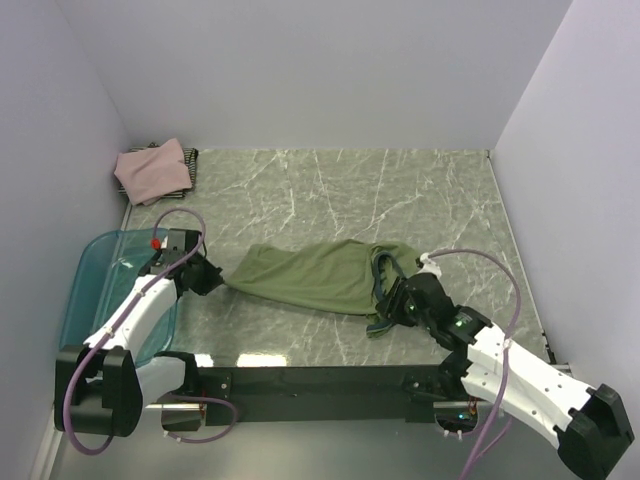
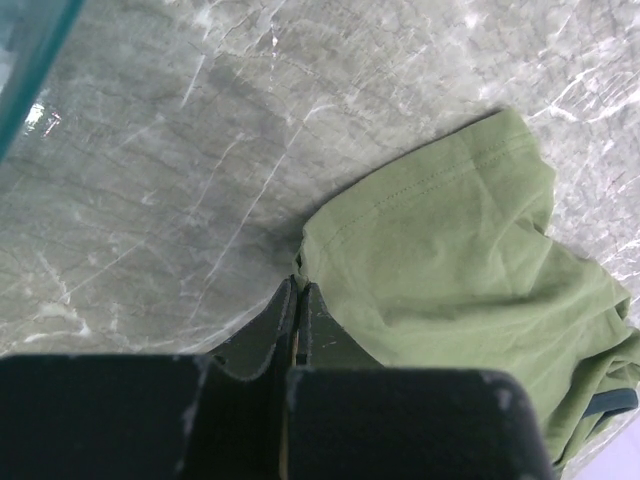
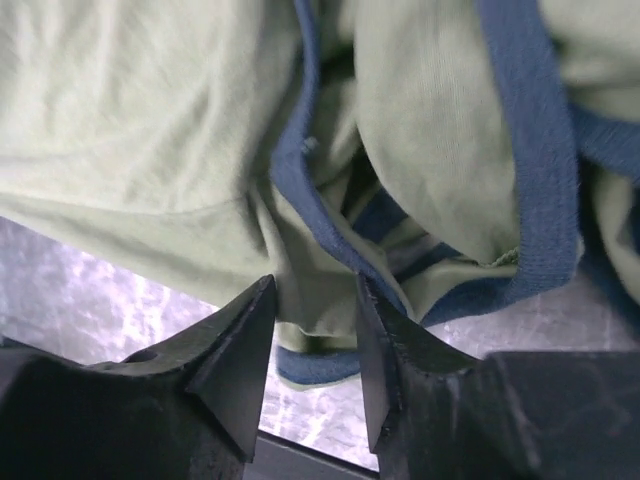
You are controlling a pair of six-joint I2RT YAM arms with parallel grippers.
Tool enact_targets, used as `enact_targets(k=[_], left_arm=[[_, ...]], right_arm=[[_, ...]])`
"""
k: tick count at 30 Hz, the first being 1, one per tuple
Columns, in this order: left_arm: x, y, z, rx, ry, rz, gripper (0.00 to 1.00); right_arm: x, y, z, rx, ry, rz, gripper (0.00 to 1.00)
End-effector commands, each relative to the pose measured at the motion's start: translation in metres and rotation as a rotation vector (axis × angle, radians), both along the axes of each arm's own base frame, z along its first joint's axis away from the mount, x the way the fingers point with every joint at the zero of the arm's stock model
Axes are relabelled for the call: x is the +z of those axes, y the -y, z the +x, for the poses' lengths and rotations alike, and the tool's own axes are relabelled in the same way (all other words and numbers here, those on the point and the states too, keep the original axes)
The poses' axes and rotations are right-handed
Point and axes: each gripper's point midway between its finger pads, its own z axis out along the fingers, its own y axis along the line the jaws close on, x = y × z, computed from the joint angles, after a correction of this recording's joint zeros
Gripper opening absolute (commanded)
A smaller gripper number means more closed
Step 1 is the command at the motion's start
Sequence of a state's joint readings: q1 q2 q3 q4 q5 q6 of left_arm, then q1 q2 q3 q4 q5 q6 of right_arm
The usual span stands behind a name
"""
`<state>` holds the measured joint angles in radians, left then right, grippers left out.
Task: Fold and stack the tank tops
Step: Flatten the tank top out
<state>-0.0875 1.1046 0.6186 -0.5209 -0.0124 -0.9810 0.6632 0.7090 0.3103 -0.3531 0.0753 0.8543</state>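
The olive-green tank top [image 1: 310, 275] lies crumpled lengthwise across the middle of the table. My left gripper [image 1: 213, 281] is shut on its left corner, and in the left wrist view the fingertips [image 2: 298, 287] pinch the edge of the green cloth [image 2: 450, 260]. My right gripper [image 1: 393, 303] sits at the cloth's right end. There its jaws [image 3: 315, 285] stand open around a loose fold of green cloth with navy trim [image 3: 300, 170], not squeezing it. The dusty-pink tank top [image 1: 150, 170] lies folded at the back left on a dark striped one [image 1: 191, 163].
A teal plastic bin [image 1: 95, 290] stands at the left edge beside the left arm, and its corner [image 2: 30, 60] shows in the left wrist view. White walls close in the marble table [image 1: 400, 190] on three sides. A black rail [image 1: 320, 380] runs along the near edge.
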Motion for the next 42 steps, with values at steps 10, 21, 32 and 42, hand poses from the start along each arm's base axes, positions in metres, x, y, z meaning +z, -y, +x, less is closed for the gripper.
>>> enact_targets(k=[10, 21, 32, 42], left_arm=[[0.000, -0.002, 0.001, -0.012, 0.024, 0.010, 0.01], [0.004, -0.002, 0.003, -0.019, 0.037, 0.010, 0.01], [0.010, -0.002, 0.006, -0.027, 0.048, 0.014, 0.01], [0.015, -0.001, 0.009, -0.029, 0.063, 0.015, 0.01]], right_arm=[[0.053, 0.000, 0.056, -0.084, 0.145, -0.108, 0.41], [0.027, -0.005, 0.069, -0.075, 0.090, -0.136, 0.38], [0.021, -0.008, 0.074, -0.076, 0.077, -0.144, 0.36], [0.018, -0.008, 0.075, -0.088, 0.079, -0.130, 0.26]])
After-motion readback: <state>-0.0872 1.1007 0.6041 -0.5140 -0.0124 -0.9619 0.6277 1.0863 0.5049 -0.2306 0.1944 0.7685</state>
